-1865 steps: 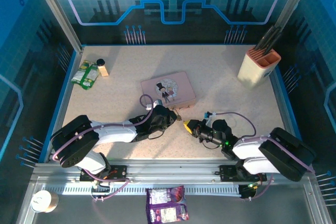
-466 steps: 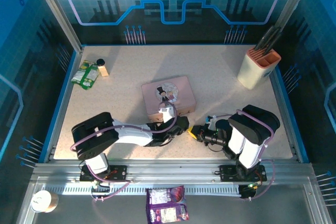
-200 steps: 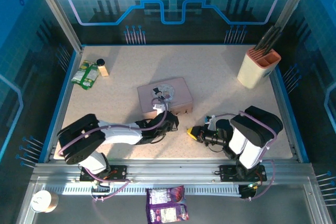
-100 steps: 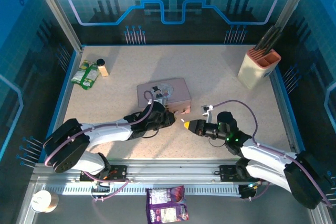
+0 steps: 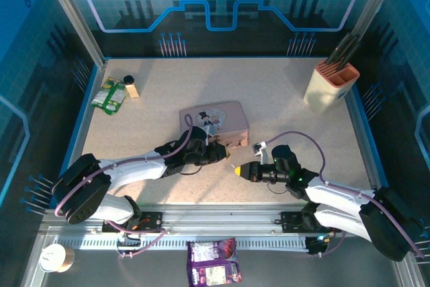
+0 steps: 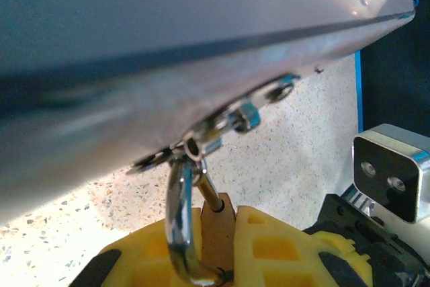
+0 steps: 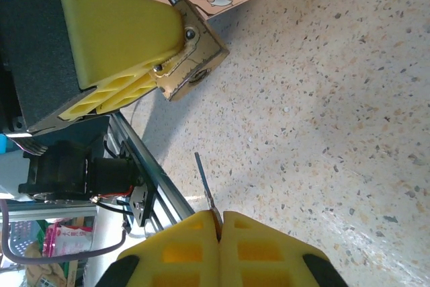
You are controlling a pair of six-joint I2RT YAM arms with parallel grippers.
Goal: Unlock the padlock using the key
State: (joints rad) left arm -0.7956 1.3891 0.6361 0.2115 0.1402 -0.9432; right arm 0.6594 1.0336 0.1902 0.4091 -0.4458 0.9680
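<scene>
Brass padlock (image 7: pixel 195 55), its shackle hooked through the pink box's (image 5: pixel 228 113) clasp, is clamped between the left fingers (image 6: pixel 272 250). Nearby, the right fingers (image 7: pixel 259 243) pinch the key (image 7: pixel 205 189) above the tabletop (image 7: pixel 322 99), not touching the padlock.

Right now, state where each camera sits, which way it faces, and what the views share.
Top external: above and behind the arm bases, looking down on the table; both arms show, left gripper at the pink box, right gripper near it.
Left wrist: low by the table, looking along its own yellow fingers at the box's clasp; they pinch the padlock.
Right wrist: low, looking past its own closed fingers, which pinch the key, toward the padlock.
Shared: both wrist views hold the padlock and pink box.
</scene>
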